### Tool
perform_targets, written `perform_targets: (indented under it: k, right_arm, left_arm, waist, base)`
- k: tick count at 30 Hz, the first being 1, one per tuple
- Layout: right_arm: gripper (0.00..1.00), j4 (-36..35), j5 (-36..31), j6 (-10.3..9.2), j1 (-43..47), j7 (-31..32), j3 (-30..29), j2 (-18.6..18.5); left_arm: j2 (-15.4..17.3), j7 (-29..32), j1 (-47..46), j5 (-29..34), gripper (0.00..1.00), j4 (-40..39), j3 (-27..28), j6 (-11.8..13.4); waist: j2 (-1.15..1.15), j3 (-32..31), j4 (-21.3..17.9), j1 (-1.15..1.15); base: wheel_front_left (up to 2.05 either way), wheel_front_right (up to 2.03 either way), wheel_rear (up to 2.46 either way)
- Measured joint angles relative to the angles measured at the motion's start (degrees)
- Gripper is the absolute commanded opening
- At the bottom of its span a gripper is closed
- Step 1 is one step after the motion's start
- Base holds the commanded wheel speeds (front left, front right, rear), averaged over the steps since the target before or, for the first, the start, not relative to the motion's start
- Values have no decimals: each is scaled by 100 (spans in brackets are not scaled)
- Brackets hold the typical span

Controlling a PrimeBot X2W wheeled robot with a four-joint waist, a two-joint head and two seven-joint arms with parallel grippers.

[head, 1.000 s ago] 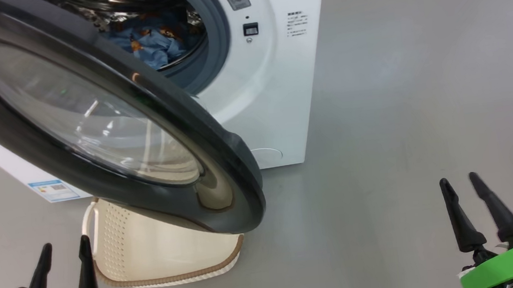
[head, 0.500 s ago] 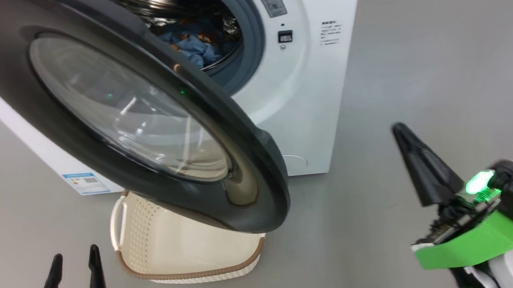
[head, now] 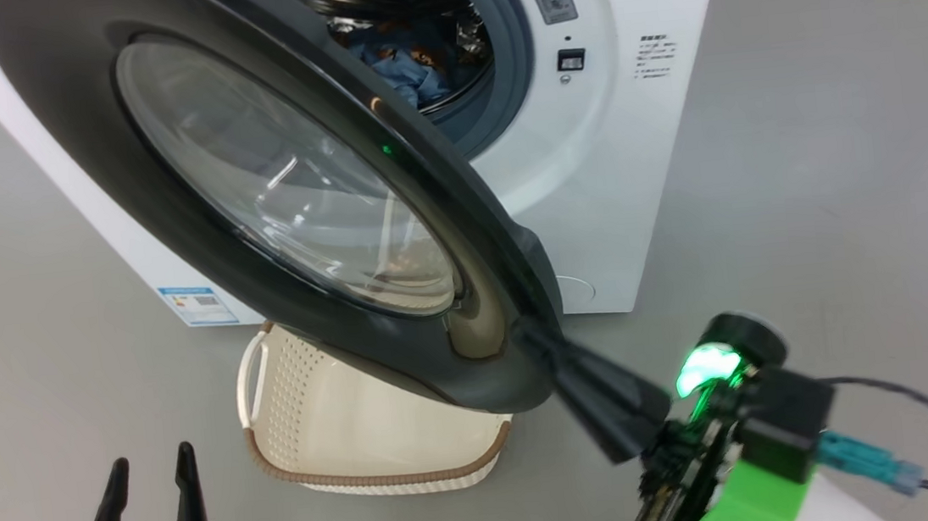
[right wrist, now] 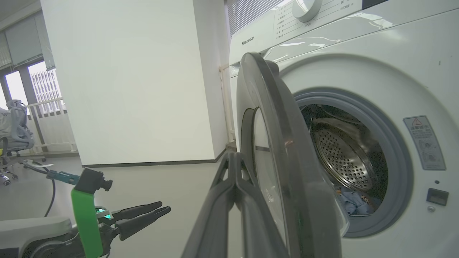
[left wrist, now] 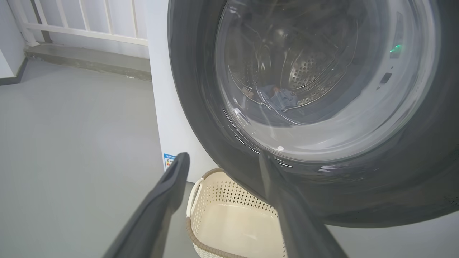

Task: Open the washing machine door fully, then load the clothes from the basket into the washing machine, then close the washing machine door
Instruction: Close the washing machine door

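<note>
We read "Hisense" on the control panel (right wrist: 265,32) of the washing machine (right wrist: 358,71), at eleven o'clock from the drum (right wrist: 344,157). The warning sticker (right wrist: 424,142) at three o'clock and the blue label (head: 197,304) carry print too small for us.

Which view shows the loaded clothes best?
Head view: the clothes lie unobstructed above the door, prints visible. Left wrist shows them dim through the door glass; right wrist, a small patch in the drum.

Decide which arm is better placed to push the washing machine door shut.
Right, probably. The right gripper, jaws shut, is at the free edge of the washing machine door; the left gripper is low near the basket, clear of the door.
</note>
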Motion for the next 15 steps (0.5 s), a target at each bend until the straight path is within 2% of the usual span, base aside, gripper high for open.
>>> perform_targets:
  k: [9, 15]
  right_arm:
    - [0, 1094, 353, 0, -24, 1, 662, 2]
    - [0, 1863, 388, 0, -236, 1, 804, -3]
  left_arm:
    - [-75, 0, -8, 0, 100, -1, -1, 0]
    - [-118, 0, -67, 0, 100, -2, -9, 0]
  waist:
    - [0, 144, 167, 0]
    - [0, 271, 244, 0]
  base:
    - [0, 0, 0]
    - [0, 0, 0]
